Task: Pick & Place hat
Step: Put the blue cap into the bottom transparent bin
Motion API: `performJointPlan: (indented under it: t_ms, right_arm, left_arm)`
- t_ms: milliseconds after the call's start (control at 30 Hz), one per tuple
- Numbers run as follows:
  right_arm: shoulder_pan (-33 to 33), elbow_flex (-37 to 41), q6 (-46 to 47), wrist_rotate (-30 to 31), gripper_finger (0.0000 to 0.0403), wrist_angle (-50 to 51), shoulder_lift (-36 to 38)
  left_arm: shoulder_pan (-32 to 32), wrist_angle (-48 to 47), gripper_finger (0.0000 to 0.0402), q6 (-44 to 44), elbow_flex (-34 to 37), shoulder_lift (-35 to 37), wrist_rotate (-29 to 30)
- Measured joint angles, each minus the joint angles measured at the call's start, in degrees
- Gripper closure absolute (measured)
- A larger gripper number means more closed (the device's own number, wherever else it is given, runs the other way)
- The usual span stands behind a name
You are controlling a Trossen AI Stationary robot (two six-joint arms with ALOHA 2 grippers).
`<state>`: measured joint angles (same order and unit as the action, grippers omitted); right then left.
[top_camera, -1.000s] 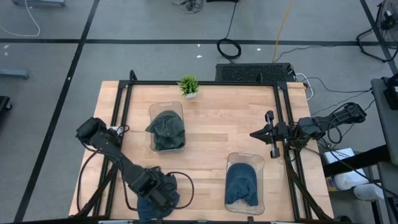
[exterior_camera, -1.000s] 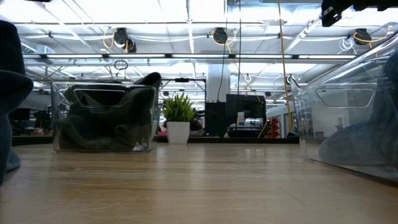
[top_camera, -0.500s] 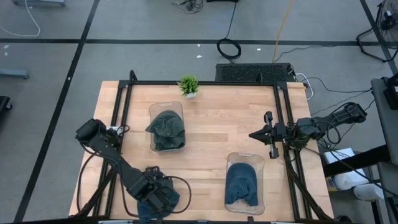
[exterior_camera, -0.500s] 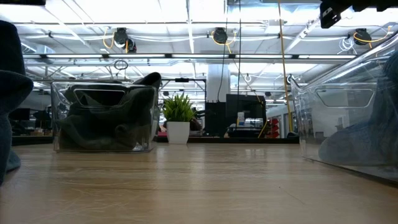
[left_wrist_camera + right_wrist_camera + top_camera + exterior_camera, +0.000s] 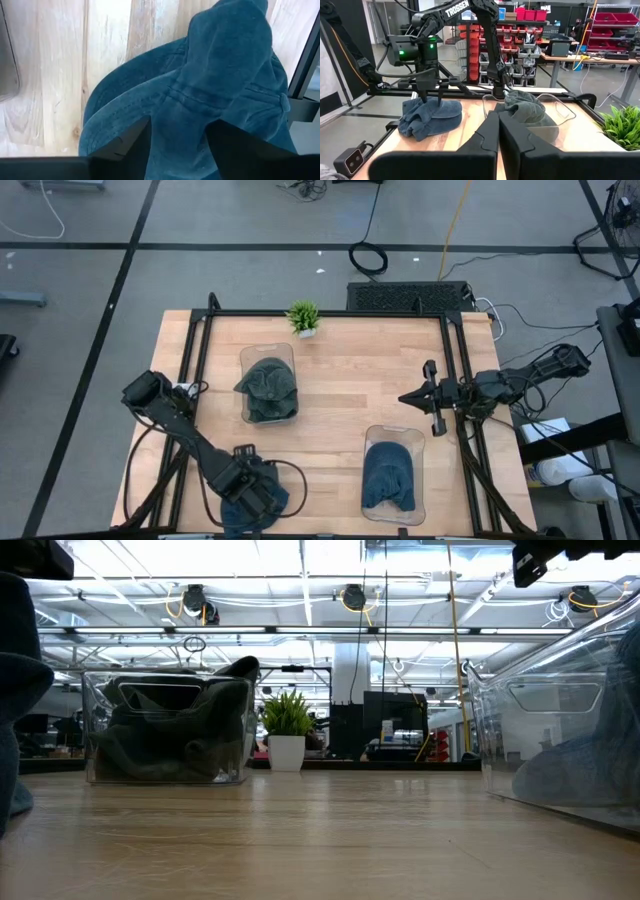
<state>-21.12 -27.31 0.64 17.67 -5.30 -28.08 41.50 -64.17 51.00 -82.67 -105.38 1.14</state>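
Observation:
A blue hat (image 5: 268, 502) lies crumpled on the table at the near left corner; it also shows in the left wrist view (image 5: 220, 60), the right wrist view (image 5: 427, 117) and at the low view's left edge (image 5: 12, 690). My left gripper (image 5: 245, 480) is open and points down onto it, as the right wrist view (image 5: 432, 97) also shows. My right gripper (image 5: 405, 396) is shut and empty, held above the table's right side. My left gripper (image 5: 177, 130) comes at the hat from above, pointing down. Its open fingers (image 5: 125, 145) stand on either side of a raised fold of the crown (image 5: 185, 110), tips at the cloth. The hat lies on the table, bunched up.
A clear bin (image 5: 268, 355) with a dark hat stands at the table's middle left. A second clear bin (image 5: 393, 435) with a blue hat stands near right. A small potted plant (image 5: 303, 318) stands at the far edge. A black frame (image 5: 200, 360) runs along the table's sides.
My left gripper has come down a little onto the hat, closing partway. The hat has kept its place.

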Motion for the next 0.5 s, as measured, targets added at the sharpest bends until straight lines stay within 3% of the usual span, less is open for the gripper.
performJointPlan:
  t_ms: [167, 500]
  right_arm:
    - [0.00, 0.00, -0.27, 0.02, 0.0403, -0.04, 0.02]
    - [0.01, 0.00, -1.09, 0.01, 0.0403, -0.06, 0.02]
  left_arm:
    - [0.00, 1.01, 0.0254, 0.07, 0.00, -0.02, -0.31]
    - [-1.46, 0.88, 0.0389, -2.15, -0.64, 0.00, -8.01]
